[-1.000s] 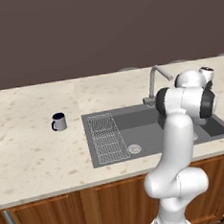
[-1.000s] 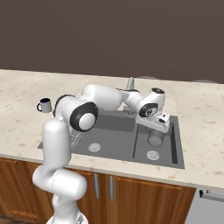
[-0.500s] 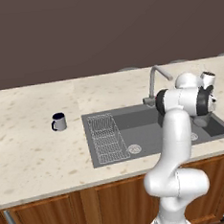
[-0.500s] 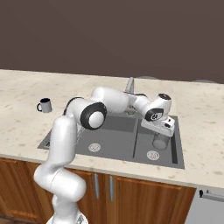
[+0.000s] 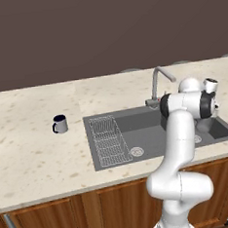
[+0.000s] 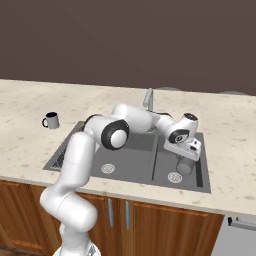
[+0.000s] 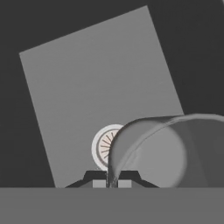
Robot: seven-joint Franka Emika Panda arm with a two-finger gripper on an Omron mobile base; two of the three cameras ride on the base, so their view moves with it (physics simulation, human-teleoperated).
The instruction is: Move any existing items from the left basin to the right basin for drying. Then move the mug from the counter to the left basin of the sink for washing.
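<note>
Pincer (image 7: 112,183) with grey cup (image 7: 162,151) now lower over right basin (image 7: 87,87).

Glossy white rounded robot arm (image 5: 180,144) of tubular segments, dark grey rings at the joints, bulbous white base segment, white blocky hand (image 6: 183,148) with black round caps, two small dark finger tips (image 7: 99,176)

- The right basin (image 6: 197,150) is narrow; the end effector (image 6: 184,159) and its grey cup (image 6: 184,164) take up the space above its floor.
- The faucet (image 5: 160,84) stands just behind the sink, arching over the divider.
- The left basin (image 5: 141,128) is open apart from the wire rack (image 5: 108,140).
- The mug (image 5: 59,124) stands alone on open tabletop (image 5: 31,147).
</note>
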